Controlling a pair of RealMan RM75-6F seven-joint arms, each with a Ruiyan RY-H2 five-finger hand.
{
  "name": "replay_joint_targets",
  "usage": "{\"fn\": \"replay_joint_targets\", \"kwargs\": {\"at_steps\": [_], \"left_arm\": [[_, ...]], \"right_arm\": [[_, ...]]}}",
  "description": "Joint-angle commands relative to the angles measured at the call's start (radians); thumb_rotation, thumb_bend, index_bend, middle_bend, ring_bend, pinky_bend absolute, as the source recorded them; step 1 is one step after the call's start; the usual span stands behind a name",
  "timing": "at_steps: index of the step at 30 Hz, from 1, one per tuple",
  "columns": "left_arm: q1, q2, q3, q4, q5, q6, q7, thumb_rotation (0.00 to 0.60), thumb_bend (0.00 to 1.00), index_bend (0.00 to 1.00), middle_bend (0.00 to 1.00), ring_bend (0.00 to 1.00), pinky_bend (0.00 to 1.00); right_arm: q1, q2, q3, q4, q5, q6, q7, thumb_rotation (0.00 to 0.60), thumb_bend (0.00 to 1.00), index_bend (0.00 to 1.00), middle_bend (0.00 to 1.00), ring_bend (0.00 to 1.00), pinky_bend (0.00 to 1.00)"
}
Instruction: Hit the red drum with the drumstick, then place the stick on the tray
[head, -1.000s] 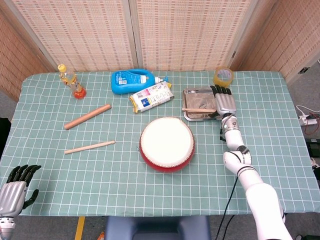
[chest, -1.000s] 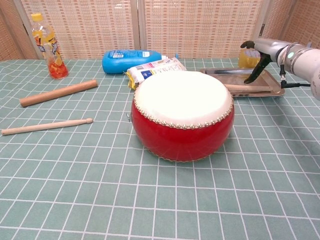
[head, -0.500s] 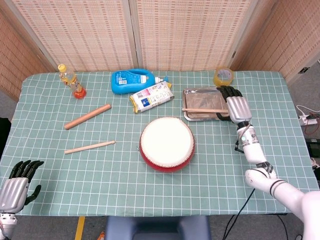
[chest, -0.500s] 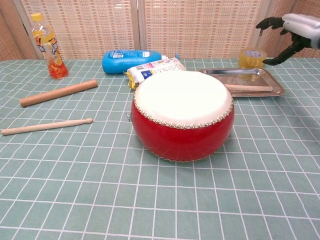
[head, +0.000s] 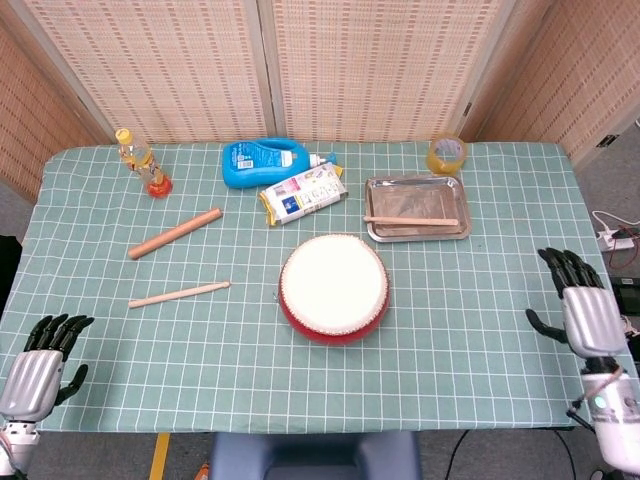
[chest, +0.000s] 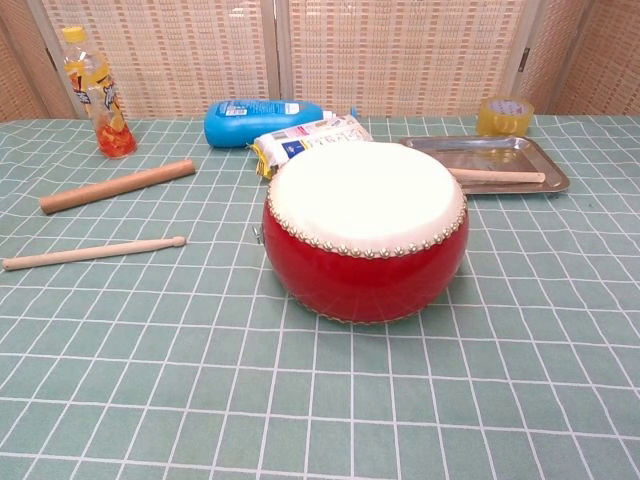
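Observation:
The red drum (head: 333, 287) (chest: 365, 232) with its white skin stands mid-table. One drumstick (head: 411, 221) (chest: 497, 176) lies in the metal tray (head: 440, 184) (chest: 531, 150) behind the drum on the right. A second drumstick (head: 179, 294) (chest: 92, 253) lies on the cloth left of the drum. My right hand (head: 584, 314) is at the table's right front edge, empty, fingers apart. My left hand (head: 38, 365) is at the front left corner, empty, fingers apart. Neither hand shows in the chest view.
A wooden rolling pin (head: 175, 233) (chest: 117, 186) lies at the left. Along the back stand an orange drink bottle (head: 143, 163) (chest: 94, 92), a blue detergent bottle (head: 265, 163) (chest: 268, 120), a snack packet (head: 302, 193) (chest: 308, 140) and a yellow tape roll (head: 446, 153) (chest: 504, 114).
My right hand has drawn back from the tray to the table's right front edge, leaving the drumstick in the tray. The left hand has barely shifted.

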Motion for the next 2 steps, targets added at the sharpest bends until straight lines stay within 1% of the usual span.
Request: {"fn": "replay_joint_targets", "kwargs": {"at_steps": [1, 2], "left_arm": [[0.002, -0.002, -0.006, -0.002, -0.002, 0.011, 0.002, 0.600, 0.34, 0.17, 0.14, 0.08, 0.06], [0.002, -0.002, -0.007, -0.003, -0.003, 0.013, 0.001, 0.600, 0.34, 0.17, 0.14, 0.08, 0.05]], "right_arm": [[-0.075, 0.002, -0.047, -0.015, -0.049, 0.070, 0.059, 0.600, 0.27, 0.10, 0.09, 0.05, 0.15], [-0.084, 0.003, -0.053, -0.015, -0.056, 0.076, 0.065, 0.600, 0.27, 0.09, 0.09, 0.05, 0.14]]}}
